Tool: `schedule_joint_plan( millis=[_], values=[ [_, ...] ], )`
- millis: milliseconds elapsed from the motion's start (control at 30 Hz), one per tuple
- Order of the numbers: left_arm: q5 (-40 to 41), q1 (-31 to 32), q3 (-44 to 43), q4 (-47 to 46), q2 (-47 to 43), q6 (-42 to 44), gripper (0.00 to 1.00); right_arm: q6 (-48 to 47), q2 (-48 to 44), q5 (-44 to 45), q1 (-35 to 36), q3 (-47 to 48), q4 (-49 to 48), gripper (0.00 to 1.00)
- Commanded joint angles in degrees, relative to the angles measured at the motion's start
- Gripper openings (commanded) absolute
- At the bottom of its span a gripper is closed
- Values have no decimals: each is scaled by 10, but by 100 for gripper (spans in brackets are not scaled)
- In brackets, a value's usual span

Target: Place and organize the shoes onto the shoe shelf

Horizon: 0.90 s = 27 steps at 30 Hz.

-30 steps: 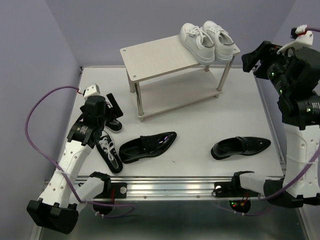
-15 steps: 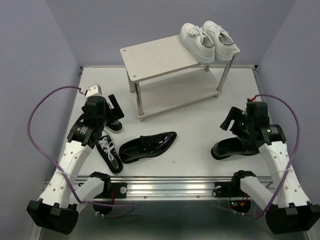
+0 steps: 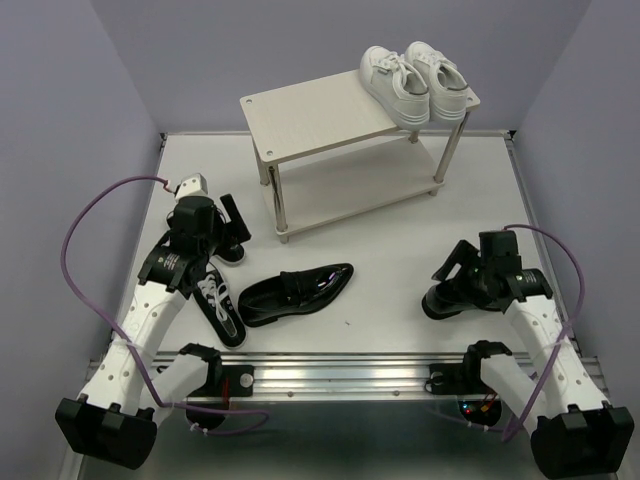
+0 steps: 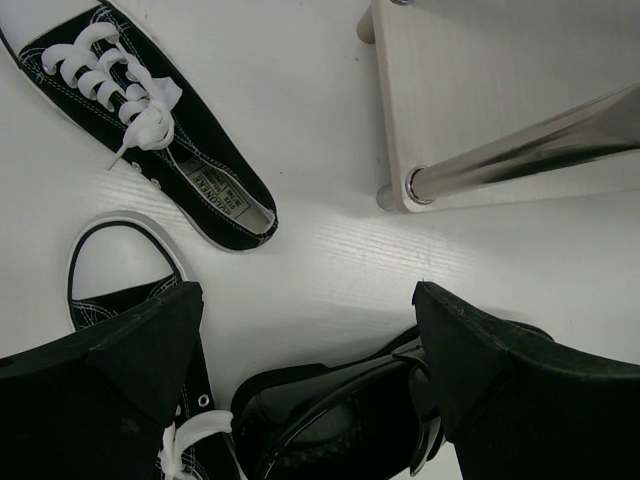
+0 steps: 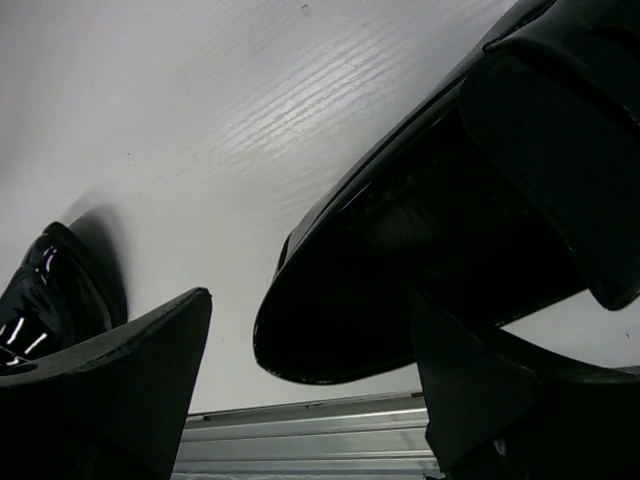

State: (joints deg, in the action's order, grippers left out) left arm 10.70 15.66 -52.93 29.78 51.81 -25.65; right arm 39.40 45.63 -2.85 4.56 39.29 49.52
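Basically only white sneakers (image 3: 415, 80) are shelved, four black shoes (image 3: 295, 293) aren't; left end effector (image 4: 305, 300) is held open and right end effector (image 5: 310, 300) is closing.

I see my right gripper (image 3: 450, 285) has swung down from high beside the shoe shelf (image 3: 320, 118) and now sits low over the right-hand loafer (image 3: 441, 304), hiding most of it (left gripper (image 3: 232, 232) barely creeps).
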Motion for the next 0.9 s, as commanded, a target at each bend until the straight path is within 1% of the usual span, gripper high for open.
schedule_joint_plan(
  millis=[0, 33, 167, 233, 267, 300, 333, 367, 400, 467, 500, 533, 600, 633, 667, 700, 733, 767, 800, 867],
  values=[
    [-9, 0, 5, -18, -11, 6, 99, 16, 24, -20, -2, -22, -73, 82],
    [-10, 0, 5, -18, -10, 5, 99, 16, 29, -20, -2, -26, -80, 81],
    [-12, -1, 5, -21, -10, 3, 99, 7, 48, -31, -2, -34, -120, 64],
    [-14, 0, 5, -22, -8, 3, 99, 2, 72, -41, 4, -34, -128, 59],
    [-15, -1, 5, -23, -7, 2, 99, -1, 79, -42, 5, -33, -134, 53],
    [-16, 0, 4, -23, -7, 2, 99, -1, 89, -38, 17, -31, -137, 41],
    [-16, -1, 3, -23, -6, 2, 99, -1, 91, -31, 26, -26, -141, 33],
    [-16, 0, 2, -23, -5, 2, 99, -1, 95, -22, 53, -19, -141, 10],
    [-16, -1, 2, -24, -5, 2, 99, -1, 98, -10, 70, -11, -139, 3],
    [-15, 0, 1, -24, -3, 2, 99, -6, 116, 16, 112, 23, -134, 1],
    [-14, 0, 1, -24, -2, 1, 99, -9, 125, 25, 166, 38, -130, 1],
    [-13, -1, -1, -24, -1, 1, 99, -10, 137, 54, 196, 53, -124, 1],
    [-11, -1, -2, -24, 0, 0, 99, -11, 176, 81, 258, 100, -106, 1],
    [-10, -1, -4, -24, 2, 0, 99, -12, 191, 109, 320, 115, -91, 1],
    [-9, 0, -6, -24, 2, 0, 99, -11, 206, 125, 352, 131, -84, 1],
    [-9, 0, -6, -24, 2, 0, 99, -12, 235, 142, 411, 158, -75, 1],
    [-7, -1, -9, -24, 3, 1, 99, -12, 250, 168, 435, 170, -68, 1],
    [-7, -1, -9, -24, 5, 2, 99, -16, 279, 174, 474, 191, -58, 1],
    [-6, -1, -10, -24, 5, 2, 99, -20, 292, 177, 475, 198, -53, 1],
    [-4, -1, -11, -24, 7, 5, 99, -27, 314, 176, 508, 202, -55, 1]
  ],
)
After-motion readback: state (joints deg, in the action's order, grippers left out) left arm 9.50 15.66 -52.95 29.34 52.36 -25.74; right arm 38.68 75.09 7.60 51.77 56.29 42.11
